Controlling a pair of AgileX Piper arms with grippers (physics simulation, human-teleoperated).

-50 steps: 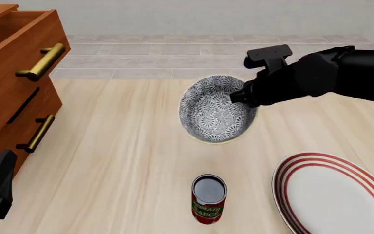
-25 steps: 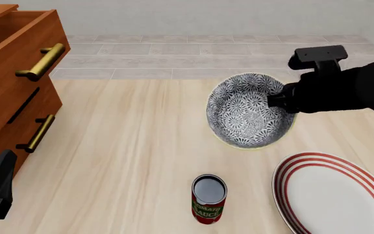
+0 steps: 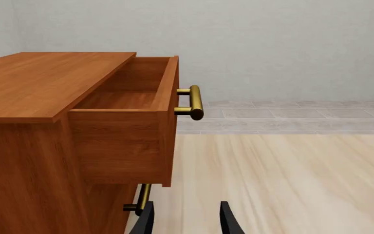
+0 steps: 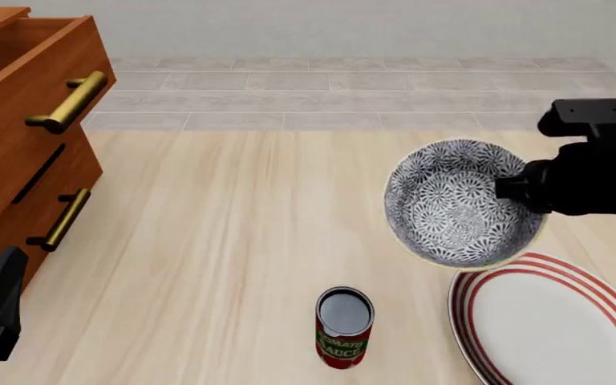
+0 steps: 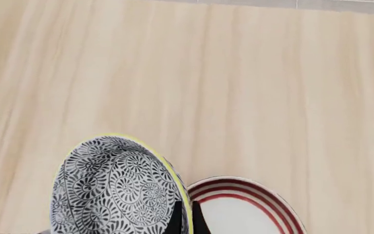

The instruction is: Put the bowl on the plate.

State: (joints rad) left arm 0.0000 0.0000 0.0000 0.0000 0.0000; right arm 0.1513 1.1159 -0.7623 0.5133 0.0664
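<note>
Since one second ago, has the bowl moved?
Yes. The bowl, held by the right tool, moved rightward and nearer, away from the dresser, toward the plate.

The worktop (image 4: 212, 233) is pale wood with a long, light grain running away from the arms. A plate (image 4: 549, 325) with red rings lies flat on it at the near right corner, partly cut off by the frame. A red-labelled can (image 4: 345, 326) stands upright near the front middle, left of the plate and apart from it. A brown wooden drawer unit (image 4: 25, 120) stands on the left side, its top drawer pulled open.
</note>
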